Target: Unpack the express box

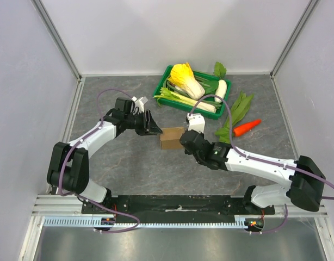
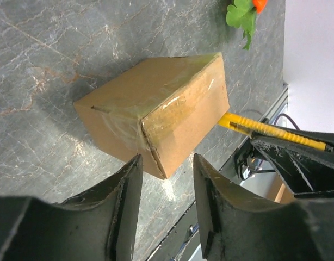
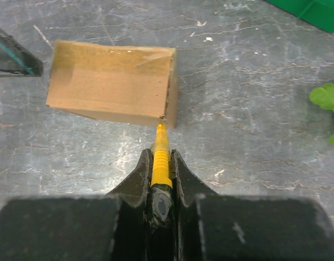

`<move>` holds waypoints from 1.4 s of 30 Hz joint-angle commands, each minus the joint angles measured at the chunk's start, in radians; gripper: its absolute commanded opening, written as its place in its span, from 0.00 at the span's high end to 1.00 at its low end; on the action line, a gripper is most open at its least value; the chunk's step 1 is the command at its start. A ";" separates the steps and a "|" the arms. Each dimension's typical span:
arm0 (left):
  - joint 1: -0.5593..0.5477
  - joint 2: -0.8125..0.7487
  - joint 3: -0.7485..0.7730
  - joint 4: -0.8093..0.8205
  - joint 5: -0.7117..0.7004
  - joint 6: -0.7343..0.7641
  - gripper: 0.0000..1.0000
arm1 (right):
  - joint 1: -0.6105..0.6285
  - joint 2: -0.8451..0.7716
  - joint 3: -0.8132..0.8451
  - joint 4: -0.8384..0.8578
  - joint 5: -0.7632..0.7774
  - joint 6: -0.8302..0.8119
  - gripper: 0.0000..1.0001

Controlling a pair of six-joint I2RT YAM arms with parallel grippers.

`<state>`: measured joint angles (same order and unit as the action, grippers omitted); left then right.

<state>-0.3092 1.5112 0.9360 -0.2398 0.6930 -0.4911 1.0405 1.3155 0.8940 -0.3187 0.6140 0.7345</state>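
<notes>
Two claws, both close to one box. First, right gripper (image 3: 159,157): clenched on a yellow utility knife (image 3: 161,138), handle pinched between the dark fingers (image 3: 138,174) at the bottom centre of the right wrist view. Knife tip forward, touching the lower right corner of the express box (image 3: 110,81), which fills the upper left of that view.

Next, left gripper (image 1: 152,128): released, holding nothing. Both pads apart with a clear gap at the bottom centre of the left wrist view, the nearest box corner just ahead of that gap. Contact with either pad not certain. Same yellow knife visible at the right of that view, meeting the far side of the box.

Box itself closed, plain brown cardboard, glossy clear tape (image 2: 180,95) over its edges, resting flat on the grey marbled table (image 1: 129,168) at the centre of the overhead view. Left claw just left of it there, right claw just right of it.

Further out, green crate (image 1: 162,87) at the upper centre of the overhead view, well apart from the box, holding a yellow cabbage (image 1: 184,79) and a white radish (image 1: 220,89). Leafy greens (image 1: 236,111) on the table right of the crate, a carrot (image 1: 247,127) beside them at the centre right.
</notes>
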 commanded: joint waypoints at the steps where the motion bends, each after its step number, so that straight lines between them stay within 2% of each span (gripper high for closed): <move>1: -0.004 -0.043 0.069 -0.016 0.017 0.126 0.42 | -0.017 -0.062 -0.020 -0.011 0.082 0.039 1.00; 3: -0.024 -0.052 0.102 -0.023 -0.030 0.204 0.33 | -0.020 -0.074 -0.032 -0.010 0.082 0.048 1.00; 4: -0.033 -0.052 0.121 -0.027 -0.052 0.232 0.25 | -0.020 -0.084 -0.038 -0.010 0.082 0.065 1.00; 9: -0.105 0.015 0.194 -0.067 -0.118 0.412 0.19 | -0.020 -0.136 -0.108 0.035 0.067 0.108 1.00; 10: -0.113 0.026 0.222 -0.076 -0.115 0.437 0.08 | -0.020 -0.157 -0.116 0.036 0.069 0.108 1.00; 12: -0.143 0.056 0.244 -0.119 -0.113 0.535 0.06 | -0.020 -0.189 -0.127 0.036 0.073 0.106 1.00; 16: -0.188 0.107 0.306 -0.182 -0.124 0.667 0.06 | -0.036 -0.223 -0.141 0.036 0.063 0.114 1.00; 18: -0.197 0.136 0.323 -0.220 -0.081 0.755 0.05 | -0.051 -0.232 -0.144 0.036 0.047 0.115 1.00; 20: -0.214 0.150 0.337 -0.262 -0.110 0.819 0.05 | -0.060 -0.240 -0.151 0.035 0.030 0.118 1.00; 25: -0.248 0.164 0.330 -0.268 -0.089 0.882 0.04 | -0.109 -0.266 -0.171 0.035 -0.019 0.132 1.00; 35: -0.292 0.251 0.346 -0.273 -0.243 0.918 0.04 | -0.138 -0.274 -0.165 0.043 -0.037 0.137 1.00; 38: -0.307 0.253 0.330 -0.239 -0.306 0.927 0.08 | -0.146 -0.280 -0.168 0.067 -0.039 0.135 1.00; 41: -0.317 0.250 0.308 -0.207 -0.355 0.944 0.17 | -0.154 -0.282 -0.173 0.113 -0.045 0.125 1.00; 42: -0.320 0.248 0.301 -0.204 -0.365 0.950 0.23 | -0.157 -0.280 -0.173 0.124 -0.048 0.124 1.00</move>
<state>-0.6136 1.7691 1.2434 -0.5041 0.4187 0.3882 0.8944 1.0576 0.7212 -0.2871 0.5678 0.8490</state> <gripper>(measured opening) 0.844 0.140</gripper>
